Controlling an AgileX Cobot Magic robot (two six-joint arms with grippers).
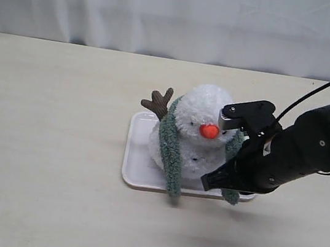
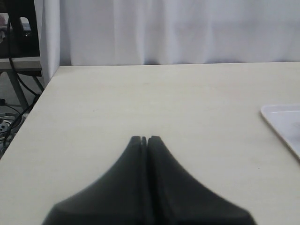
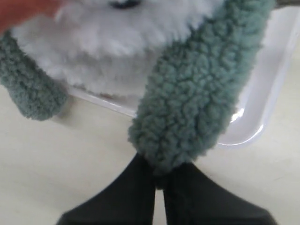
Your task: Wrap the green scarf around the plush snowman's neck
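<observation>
The plush snowman (image 1: pixel 203 114) lies on a white tray (image 1: pixel 135 156), with its orange nose facing the camera. The green scarf (image 1: pixel 169 146) is draped around its neck, and both ends hang down over the tray's front edge. In the right wrist view my right gripper (image 3: pixel 161 180) is shut on the rounded tip of one scarf end (image 3: pixel 197 108). The other scarf end (image 3: pixel 30 93) hangs free. In the exterior view that gripper (image 1: pixel 209 181) is low in front of the snowman's body. My left gripper (image 2: pixel 144 139) is shut and holds nothing, above bare table.
A brown twig arm (image 1: pixel 157 102) sticks out at the snowman's left. The pale wooden table (image 1: pixel 44 143) stretches around the tray, with a white curtain behind it. A corner of the tray (image 2: pixel 283 123) shows in the left wrist view, far from the fingers. The table's edge (image 2: pixel 42 93) is also seen there.
</observation>
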